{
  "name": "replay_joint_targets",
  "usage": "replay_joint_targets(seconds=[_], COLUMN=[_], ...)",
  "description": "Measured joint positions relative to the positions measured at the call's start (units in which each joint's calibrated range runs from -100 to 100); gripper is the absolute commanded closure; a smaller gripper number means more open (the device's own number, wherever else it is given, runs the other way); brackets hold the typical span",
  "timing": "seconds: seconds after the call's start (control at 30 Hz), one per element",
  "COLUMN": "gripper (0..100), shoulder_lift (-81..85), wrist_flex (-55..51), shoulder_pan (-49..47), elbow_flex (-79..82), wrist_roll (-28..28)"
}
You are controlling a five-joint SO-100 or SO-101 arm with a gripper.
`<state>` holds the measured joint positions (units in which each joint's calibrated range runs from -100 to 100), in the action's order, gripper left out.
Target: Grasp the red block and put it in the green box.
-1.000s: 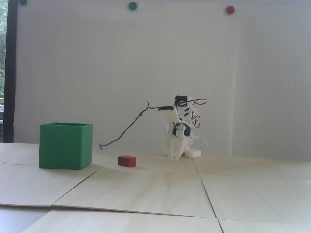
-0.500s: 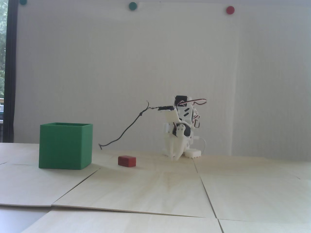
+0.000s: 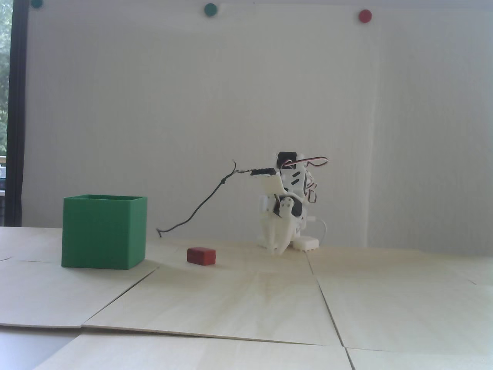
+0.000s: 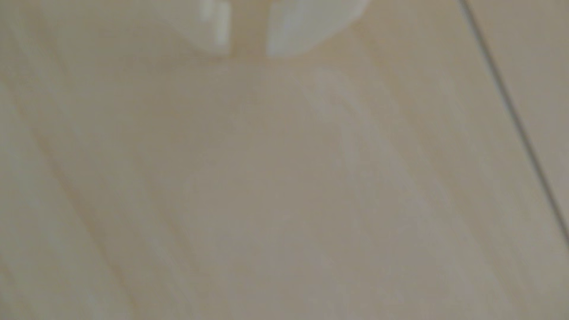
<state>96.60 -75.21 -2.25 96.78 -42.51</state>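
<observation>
Fixed view is showing one red block point(image 3: 201, 256) and one green box point(image 3: 103, 232), both sitting on one worktop point(image 3: 246, 308) on the same side of one gripper point(image 3: 278, 250), the block nearer. Three round wall dots are showing above: two green point(image 3: 210, 9), one red point(image 3: 364, 15). One black cable point(image 3: 200, 206) is trailing from one arm point(image 3: 290, 204).

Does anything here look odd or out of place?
One thing: in the fixed view a thin black wire sticks out loose from the arm and trails to the table. The red block and green box sit squarely, apart.
</observation>
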Motion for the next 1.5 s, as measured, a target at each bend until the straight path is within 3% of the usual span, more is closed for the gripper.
replay_joint_targets(seconds=[0.43,0.67,0.9,1.1,1.3,1.5], gripper=[95,94,94,85,84,84], shoulder_lift=[-0.3,-17.0,-50.6,-72.8,-84.8,-86.8], wrist_flex=[0.0,5.5,14.1,14.5,14.5,14.5], shoulder_pan=[0.0,-0.7,-0.7,-0.5,2.4,8.0], elbow_flex=[0.0,-3.8,-25.2,-47.4,-63.0,-67.2], wrist_roll=[0.0,-4.9,-5.8,-5.8,-5.8,-5.8])
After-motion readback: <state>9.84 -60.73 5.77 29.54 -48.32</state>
